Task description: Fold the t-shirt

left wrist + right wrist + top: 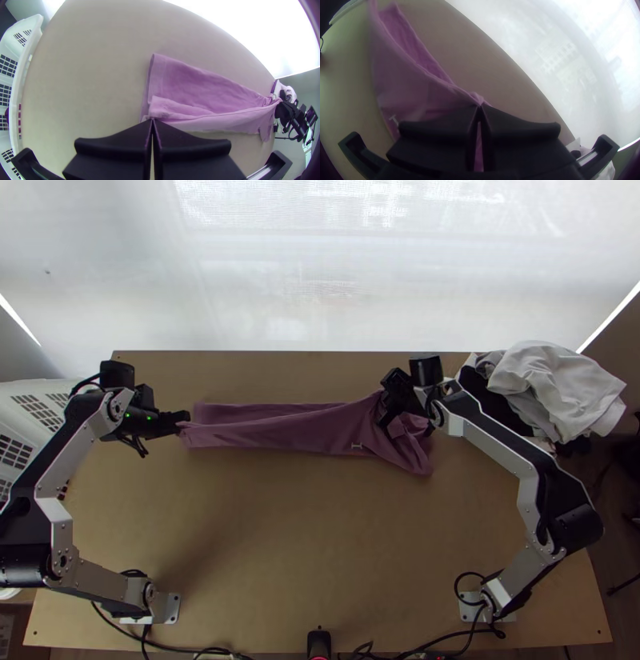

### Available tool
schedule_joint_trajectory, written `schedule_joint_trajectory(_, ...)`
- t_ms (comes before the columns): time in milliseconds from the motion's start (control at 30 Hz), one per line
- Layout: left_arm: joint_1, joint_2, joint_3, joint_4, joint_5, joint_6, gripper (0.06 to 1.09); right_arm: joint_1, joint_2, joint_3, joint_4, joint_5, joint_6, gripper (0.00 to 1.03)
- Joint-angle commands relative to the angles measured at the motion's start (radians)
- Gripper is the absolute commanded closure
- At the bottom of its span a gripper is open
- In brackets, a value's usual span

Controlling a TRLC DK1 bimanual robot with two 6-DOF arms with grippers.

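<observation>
Light wooden tabletop (304, 540) is spreading before a pale, bright backdrop (280, 276); white slatted basket (18, 86) is standing off its left side, heap of white, grey and black clothes (552, 388) is sitting at the far right corner. Mauve t-shirt (304, 432) is lying in a long, narrow folded strip between tools, bunching at its right end. Left tool (182, 421) is pinching its left end; right tool (386, 400) is gripping fabric near its right end.
</observation>
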Motion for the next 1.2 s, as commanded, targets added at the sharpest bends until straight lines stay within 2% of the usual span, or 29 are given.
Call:
schedule_joint_trajectory(0,0.011,0.120,0.147,0.000,-0.001,-0.024,1.05,-0.033,0.082,0.048,0.002,-0.001,-0.023,1.00)
schedule_joint_trajectory(267,-0.015,0.278,0.291,-0.003,-0.008,-0.034,1.05,-0.071,0.119,0.068,0.002,-0.001,-0.050,1.00)
schedule_joint_trajectory(700,-0.016,0.375,0.292,-0.003,-0.017,-0.034,1.05,-0.064,0.214,0.148,-0.001,-0.001,-0.055,1.00)
schedule_joint_trajectory(733,-0.018,0.384,0.297,-0.003,-0.017,-0.034,1.03,-0.064,0.221,0.153,-0.001,-0.001,-0.060,1.00)
schedule_joint_trajectory(833,-0.027,0.410,0.317,-0.001,-0.015,-0.037,0.92,-0.067,0.244,0.171,-0.003,-0.001,-0.064,1.00)
schedule_joint_trajectory(1067,-0.058,0.429,0.340,-0.001,-0.015,-0.047,0.33,-0.067,0.297,0.246,-0.027,-0.001,-0.070,1.00)
schedule_joint_trajectory(1167,-0.059,0.413,0.342,-0.004,-0.017,-0.044,0.25,-0.067,0.326,0.284,-0.043,-0.001,-0.075,1.00)
